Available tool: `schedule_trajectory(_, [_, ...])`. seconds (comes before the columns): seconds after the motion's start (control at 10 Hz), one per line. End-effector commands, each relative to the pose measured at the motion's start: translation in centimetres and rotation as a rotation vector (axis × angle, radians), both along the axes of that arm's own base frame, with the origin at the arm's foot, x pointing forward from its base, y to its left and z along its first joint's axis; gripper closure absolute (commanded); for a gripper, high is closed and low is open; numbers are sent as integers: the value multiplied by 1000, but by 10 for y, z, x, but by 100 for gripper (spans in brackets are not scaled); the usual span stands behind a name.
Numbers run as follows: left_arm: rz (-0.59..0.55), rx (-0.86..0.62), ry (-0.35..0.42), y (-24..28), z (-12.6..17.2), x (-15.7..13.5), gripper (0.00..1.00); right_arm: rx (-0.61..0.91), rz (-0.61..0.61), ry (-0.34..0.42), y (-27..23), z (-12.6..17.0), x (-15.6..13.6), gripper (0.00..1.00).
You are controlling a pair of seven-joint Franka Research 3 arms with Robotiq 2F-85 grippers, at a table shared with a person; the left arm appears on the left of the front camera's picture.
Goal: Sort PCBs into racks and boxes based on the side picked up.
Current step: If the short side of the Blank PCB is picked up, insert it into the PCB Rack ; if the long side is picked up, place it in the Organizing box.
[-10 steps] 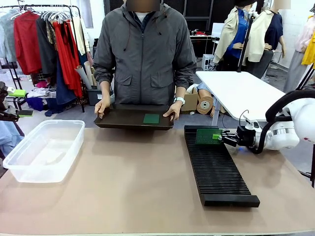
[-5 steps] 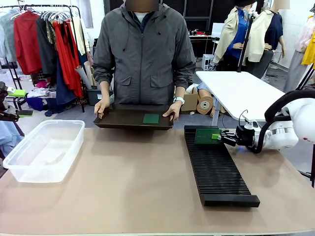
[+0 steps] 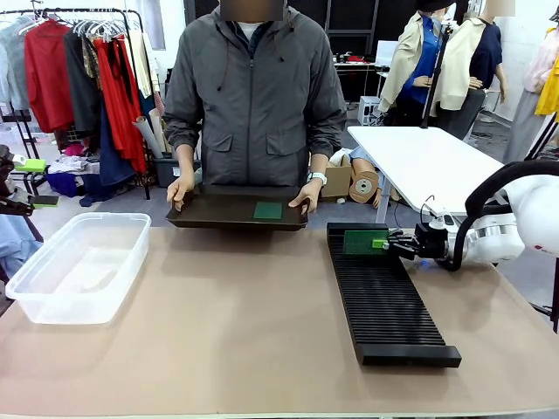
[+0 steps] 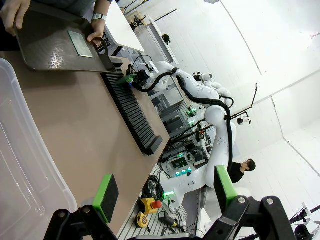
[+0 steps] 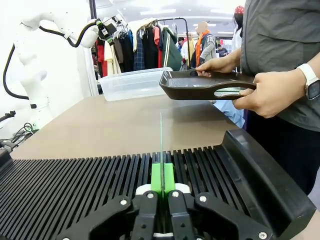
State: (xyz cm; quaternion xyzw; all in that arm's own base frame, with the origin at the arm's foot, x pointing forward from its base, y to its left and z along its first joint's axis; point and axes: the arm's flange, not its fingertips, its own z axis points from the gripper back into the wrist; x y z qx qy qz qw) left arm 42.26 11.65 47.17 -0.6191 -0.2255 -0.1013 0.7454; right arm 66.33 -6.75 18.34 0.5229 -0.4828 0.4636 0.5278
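Note:
My right gripper (image 3: 381,243) is shut on a green PCB (image 3: 356,242), held on edge over the far end of the long black slotted rack (image 3: 384,301). In the right wrist view the PCB (image 5: 161,145) stands as a thin upright line between the shut fingertips (image 5: 162,179), its lower edge down among the slots of the rack (image 5: 100,185). A second PCB (image 3: 268,210) lies on the dark tray (image 3: 223,214) that the person holds with both hands. My left gripper (image 4: 165,192) is open and holds nothing, above the clear box (image 4: 20,165). The clear box (image 3: 79,266) stands at the table's left.
A white table (image 3: 428,161) stands behind the rack on the right. The person stands at the far edge, hands (image 3: 310,194) on the tray. A clothes rail (image 3: 79,78) fills the far left background. The tabletop (image 3: 227,323) between box and rack is bare.
My right gripper has carried the PCB slightly left and lower, bringing it down into the rack's far slots. The person, the tray and the left arm have stayed put.

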Motion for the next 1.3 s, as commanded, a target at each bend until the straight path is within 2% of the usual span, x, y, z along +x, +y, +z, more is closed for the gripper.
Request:
schedule_trajectory(0.0, [-3,-1,-3,0,1,-1,0,-77,-20,31,0,-23,9,100])
schedule_trajectory(0.3, [-3,-1,-3,0,1,-1,0,-68,-24,19,-3,-19,8,100])
schedule_trajectory(0.4, [-3,-1,-3,0,1,-1,0,-63,-23,18,-3,-17,8,96])
schedule_trajectory(0.9, [-3,-1,-3,0,1,-1,0,-40,-12,6,-4,-5,4,1])
schedule_trajectory(1.2, [-3,-1,-3,0,1,-1,0,-44,-10,-4,-2,4,-1,0])
